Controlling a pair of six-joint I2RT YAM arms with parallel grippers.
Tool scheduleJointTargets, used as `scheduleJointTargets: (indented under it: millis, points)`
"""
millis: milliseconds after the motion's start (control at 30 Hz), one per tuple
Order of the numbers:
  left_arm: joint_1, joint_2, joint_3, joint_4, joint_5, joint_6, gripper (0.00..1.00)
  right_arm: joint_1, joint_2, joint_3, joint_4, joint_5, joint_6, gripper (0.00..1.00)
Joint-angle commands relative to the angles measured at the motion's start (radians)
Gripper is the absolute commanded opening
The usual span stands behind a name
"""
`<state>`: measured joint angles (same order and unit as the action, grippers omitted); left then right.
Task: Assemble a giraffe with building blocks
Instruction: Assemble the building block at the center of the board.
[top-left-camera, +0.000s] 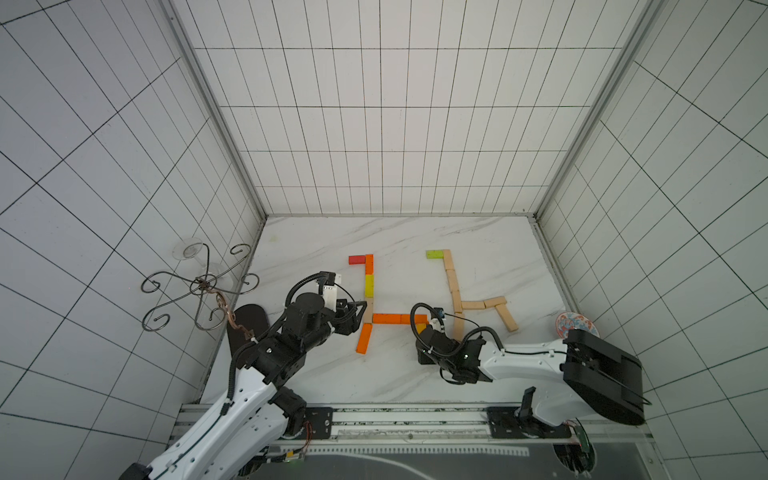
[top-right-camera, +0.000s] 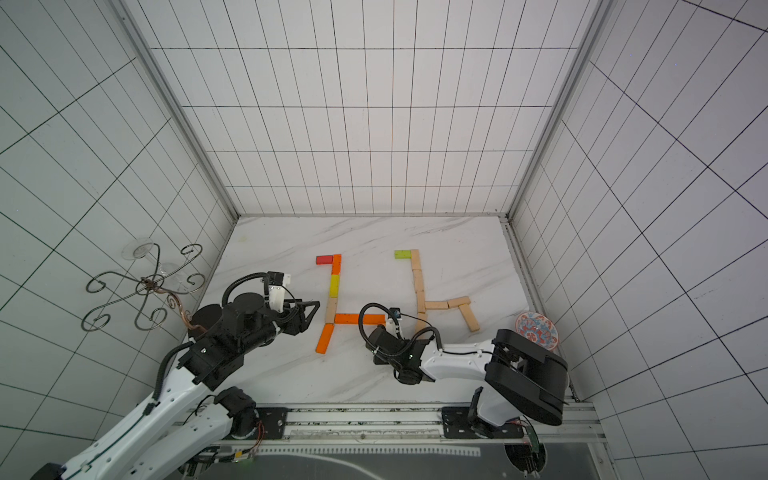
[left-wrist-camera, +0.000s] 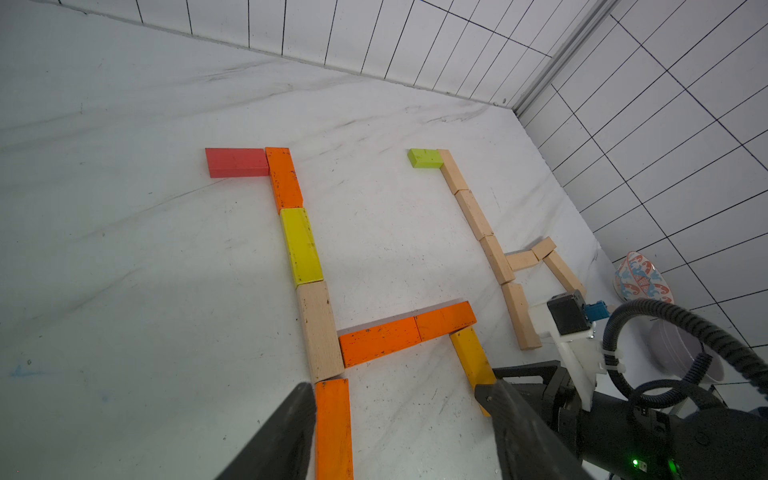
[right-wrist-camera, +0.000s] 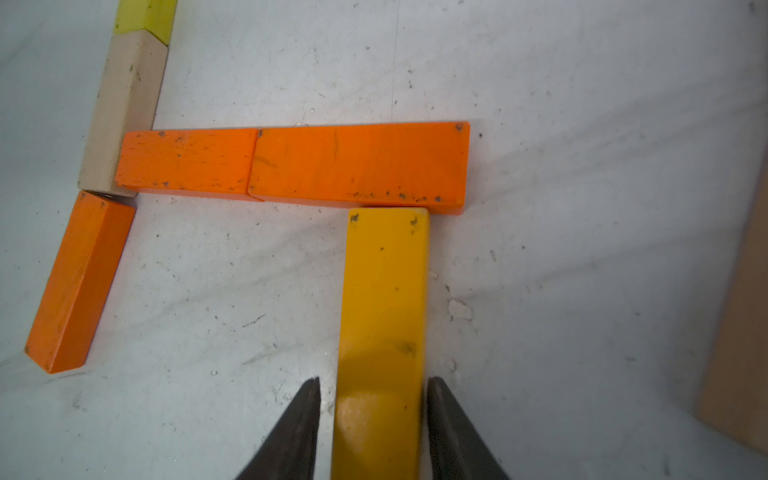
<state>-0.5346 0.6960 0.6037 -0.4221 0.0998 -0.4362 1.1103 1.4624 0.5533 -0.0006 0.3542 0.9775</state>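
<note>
The coloured giraffe lies flat on the marble table (top-left-camera: 316, 249): a red head (top-left-camera: 356, 259), a neck of orange, yellow-green and wood blocks (left-wrist-camera: 301, 245), and two orange body blocks (right-wrist-camera: 291, 162). An orange front leg (left-wrist-camera: 332, 428) slants off the neck's base. The yellow back leg (right-wrist-camera: 384, 291) butts against the body's end. My right gripper (right-wrist-camera: 374, 390) straddles this yellow block, open, with a thin gap at each finger. My left gripper (left-wrist-camera: 399, 415) is open and holds nothing, raised well above the table.
A second giraffe of plain wood blocks (top-left-camera: 457, 291) with a green head (top-left-camera: 434, 254) lies just to the right. A patterned bowl (top-left-camera: 575, 326) sits at the table's right edge. A scrolled metal rack (top-left-camera: 199, 286) and a dark oval board (top-left-camera: 249, 316) stand at the left edge.
</note>
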Motion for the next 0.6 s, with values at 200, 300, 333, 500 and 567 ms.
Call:
scheduleJointTargets:
  millis: [200,300,333,500,567]
  points:
    - [0.007,-0.016,-0.014,0.032,0.002,0.001,0.67,-0.007,0.013,0.004,-0.217,-0.016,-0.008,0.54]
    - [0.007,-0.012,-0.012,0.031,0.006,0.0,0.67,-0.004,-0.008,0.012,-0.232,-0.004,-0.014,0.6]
    - [0.007,-0.01,-0.011,0.03,0.008,0.0,0.67,-0.002,-0.017,0.014,-0.235,0.001,-0.017,0.61]
    - [0.007,-0.012,0.002,0.002,-0.027,0.003,0.67,0.001,-0.077,0.036,-0.286,0.024,-0.03,0.68]
    - [0.007,-0.019,-0.001,0.002,-0.044,0.002,0.67,0.005,-0.118,0.046,-0.302,0.038,-0.039,0.7]
